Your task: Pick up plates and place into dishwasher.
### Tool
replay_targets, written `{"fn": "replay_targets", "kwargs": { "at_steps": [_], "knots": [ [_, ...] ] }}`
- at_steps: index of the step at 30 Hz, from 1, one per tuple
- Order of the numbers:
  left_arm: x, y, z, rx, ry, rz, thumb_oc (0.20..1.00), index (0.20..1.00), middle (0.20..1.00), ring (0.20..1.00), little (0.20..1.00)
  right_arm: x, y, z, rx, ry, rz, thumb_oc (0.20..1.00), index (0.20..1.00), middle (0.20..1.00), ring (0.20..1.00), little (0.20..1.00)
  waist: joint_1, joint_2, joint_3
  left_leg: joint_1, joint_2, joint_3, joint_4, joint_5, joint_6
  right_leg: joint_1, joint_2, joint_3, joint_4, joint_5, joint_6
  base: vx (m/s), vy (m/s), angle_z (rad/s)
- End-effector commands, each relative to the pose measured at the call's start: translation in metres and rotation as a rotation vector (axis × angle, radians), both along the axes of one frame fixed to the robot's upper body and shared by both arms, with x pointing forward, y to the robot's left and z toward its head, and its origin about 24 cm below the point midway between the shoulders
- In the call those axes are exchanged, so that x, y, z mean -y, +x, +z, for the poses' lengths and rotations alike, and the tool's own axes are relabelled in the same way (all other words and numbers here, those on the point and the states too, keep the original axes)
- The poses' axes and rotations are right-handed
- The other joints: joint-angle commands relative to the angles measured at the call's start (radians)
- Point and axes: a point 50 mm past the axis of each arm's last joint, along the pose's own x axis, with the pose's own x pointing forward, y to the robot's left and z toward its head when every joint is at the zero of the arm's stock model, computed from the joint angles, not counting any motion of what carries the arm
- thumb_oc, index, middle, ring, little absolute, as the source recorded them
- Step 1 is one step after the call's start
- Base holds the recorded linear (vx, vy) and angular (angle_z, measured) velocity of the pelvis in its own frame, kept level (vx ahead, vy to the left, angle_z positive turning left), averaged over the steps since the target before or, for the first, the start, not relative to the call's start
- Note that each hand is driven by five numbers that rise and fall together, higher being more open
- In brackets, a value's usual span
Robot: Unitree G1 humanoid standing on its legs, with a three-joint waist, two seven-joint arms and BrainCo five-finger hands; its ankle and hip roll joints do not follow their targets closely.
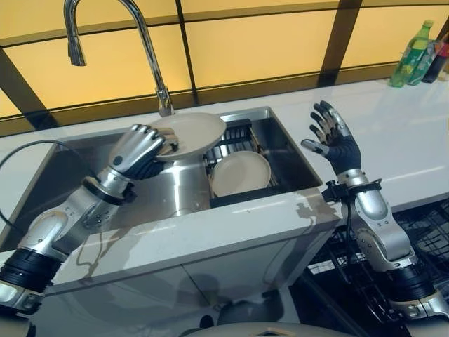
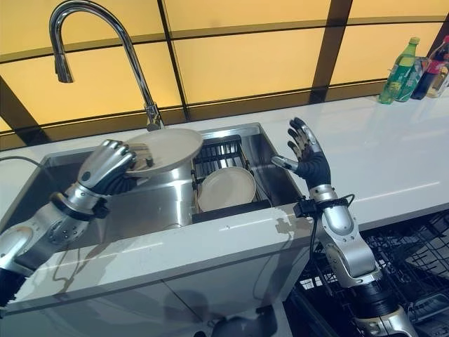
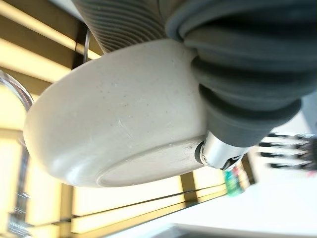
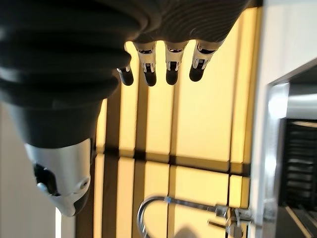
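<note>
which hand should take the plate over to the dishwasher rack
Left. The left hand already grips the raised plate above the sink. The right hand is open and empty, though nearer the dishwasher rack.

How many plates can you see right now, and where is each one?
2. One plate is gripped in the left hand, lifted above the sink. The other plate sits in the dark rack inside the sink. More could be hidden beneath it.
</note>
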Motion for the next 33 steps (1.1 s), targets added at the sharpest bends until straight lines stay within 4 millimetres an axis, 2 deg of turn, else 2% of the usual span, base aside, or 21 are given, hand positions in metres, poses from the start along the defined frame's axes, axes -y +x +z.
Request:
{"fn": "replay_targets", "kwargs": {
  "at_steps": [1, 7, 12, 17, 23, 27, 33],
  "knots": [
    [0.006, 0.005, 0.053, 0.047, -0.134, -0.089, 0.200, 0.200, 0.200, 0.200, 0.200, -0.019, -0.006, 0.051, 0.258, -0.105, 0.136, 1.000, 1.000, 1.000, 1.000, 1.000, 0.027, -0.020, -0.024, 0.086, 0.014, 0.013, 0.007, -0.118, -0.003, -0.095, -0.012, -0.020, 0.003, 0.093, 0.027, 0.00, 0.000, 0.00],
    [0.028, 0.005, 0.060, -0.163, -0.167, -0.264, 0.200, 0.200, 0.200, 0.200, 0.200, -0.031, -0.010, 0.069, 0.341, -0.238, 0.241, 1.000, 1.000, 1.000, 1.000, 1.000, 0.032, -0.029, -0.032, 0.091, 0.013, 0.002, 0.007, -0.119, -0.002, -0.089, -0.002, -0.015, 0.003, 0.090, 0.021, -0.01, -0.016, 0.00],
    [0.029, 0.007, 0.068, -0.177, -0.148, -0.280, 0.200, 0.200, 0.200, 0.200, 0.200, -0.039, -0.012, 0.073, 0.345, -0.373, 0.341, 1.000, 1.000, 1.000, 1.000, 1.000, 0.032, -0.031, -0.039, 0.092, 0.013, 0.001, 0.007, -0.120, -0.002, -0.088, 0.000, -0.014, 0.003, 0.088, 0.019, 0.00, 0.000, 0.00],
    [0.027, 0.007, 0.075, -0.186, -0.156, -0.285, 0.200, 0.200, 0.200, 0.200, 0.200, -0.049, -0.017, 0.072, 0.307, -0.572, 0.516, 1.000, 1.000, 1.000, 1.000, 1.000, 0.037, -0.041, -0.043, 0.089, 0.014, -0.001, 0.008, -0.117, -0.005, -0.087, -0.001, -0.017, 0.003, 0.089, 0.019, 0.00, -0.006, 0.00],
    [0.037, 0.006, 0.073, -0.270, -0.225, -0.383, 0.200, 0.200, 0.200, 0.200, 0.200, -0.067, -0.019, 0.077, 0.329, -0.621, 0.636, 1.000, 1.000, 1.000, 1.000, 1.000, 0.045, -0.050, -0.043, 0.090, 0.012, -0.012, 0.007, -0.116, -0.003, -0.085, 0.001, -0.018, 0.003, 0.090, 0.016, 0.00, 0.000, 0.00],
    [0.057, -0.009, 0.073, -0.294, -0.172, -0.516, 0.200, 0.200, 0.200, 0.200, 0.200, -0.082, -0.031, 0.078, 0.359, -0.650, 0.743, 1.000, 1.000, 1.000, 1.000, 1.000, 0.054, -0.050, -0.042, 0.089, 0.014, -0.015, 0.007, -0.117, -0.003, -0.084, 0.001, -0.020, 0.003, 0.088, 0.015, 0.00, 0.000, 0.00],
    [0.073, -0.017, 0.073, -0.398, -0.099, -0.637, 0.200, 0.200, 0.200, 0.200, 0.200, -0.095, -0.038, 0.083, 0.415, -0.678, 0.804, 1.000, 1.000, 1.000, 1.000, 1.000, 0.059, -0.051, -0.040, 0.093, 0.011, -0.021, 0.007, -0.119, -0.003, -0.078, 0.002, -0.021, 0.003, 0.087, 0.015, 0.00, 0.000, 0.00]
  ]
}}
